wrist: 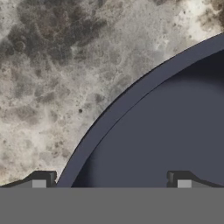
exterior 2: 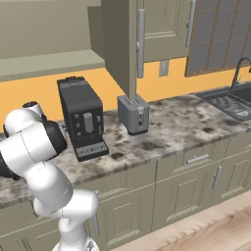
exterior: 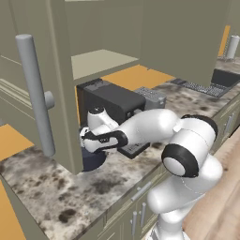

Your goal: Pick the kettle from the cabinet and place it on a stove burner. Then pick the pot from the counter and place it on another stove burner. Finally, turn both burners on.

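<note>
Straddling the pot's (wrist: 175,127) rim, the gripper (wrist: 111,180) hangs released just above it, one fingertip outside over bare marbled counter (wrist: 57,78), the other inside. Rightward stand a coffee machine (exterior 2: 82,117) and toaster (exterior 2: 133,113), then open counter up to the sink (exterior 2: 230,104).

Matt dark navy pot (wrist: 175,131), mottled polished stone counter (wrist: 57,78)

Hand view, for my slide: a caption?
Open gripper straddling the rim of the dark pot on the marble counter.
</note>
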Controlling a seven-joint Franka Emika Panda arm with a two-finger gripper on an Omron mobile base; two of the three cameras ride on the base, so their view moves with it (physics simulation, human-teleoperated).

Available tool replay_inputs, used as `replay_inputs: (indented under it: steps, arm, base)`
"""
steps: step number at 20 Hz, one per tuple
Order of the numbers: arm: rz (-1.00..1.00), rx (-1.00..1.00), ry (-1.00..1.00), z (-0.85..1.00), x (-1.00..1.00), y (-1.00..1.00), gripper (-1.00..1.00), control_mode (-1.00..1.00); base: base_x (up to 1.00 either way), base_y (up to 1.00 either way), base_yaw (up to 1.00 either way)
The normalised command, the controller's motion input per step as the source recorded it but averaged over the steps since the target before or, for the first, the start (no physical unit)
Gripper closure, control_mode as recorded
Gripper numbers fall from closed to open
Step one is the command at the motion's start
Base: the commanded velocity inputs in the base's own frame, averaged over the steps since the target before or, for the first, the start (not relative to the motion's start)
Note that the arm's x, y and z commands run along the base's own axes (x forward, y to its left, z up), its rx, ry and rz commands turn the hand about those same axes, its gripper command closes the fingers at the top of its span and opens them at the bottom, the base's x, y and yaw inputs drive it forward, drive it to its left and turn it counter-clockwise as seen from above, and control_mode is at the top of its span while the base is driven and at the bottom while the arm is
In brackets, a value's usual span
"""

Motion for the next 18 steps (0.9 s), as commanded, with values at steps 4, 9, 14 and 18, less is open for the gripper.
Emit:
replay_inputs:
  steps: [4, 9, 14, 18]
  arm:
    - [0.0, 0.0, 0.0, -0.26, 0.0, 0.0, 1.0, -1.0]
    - [0.0, 0.0, 0.0, -0.09, 0.0, 0.0, 1.0, -1.0]
    - [0.0, 0.0, 0.0, -0.07, 0.0, 0.0, 1.0, -1.0]
    - [0.0, 0.0, 0.0, -0.02, 0.01, 0.0, 1.0, -1.0]
  base:
    - [0.0, 0.0, 0.0]
    - [0.0, 0.0, 0.0]
    - [0.0, 0.0, 0.0]
    - [0.0, 0.0, 0.0]
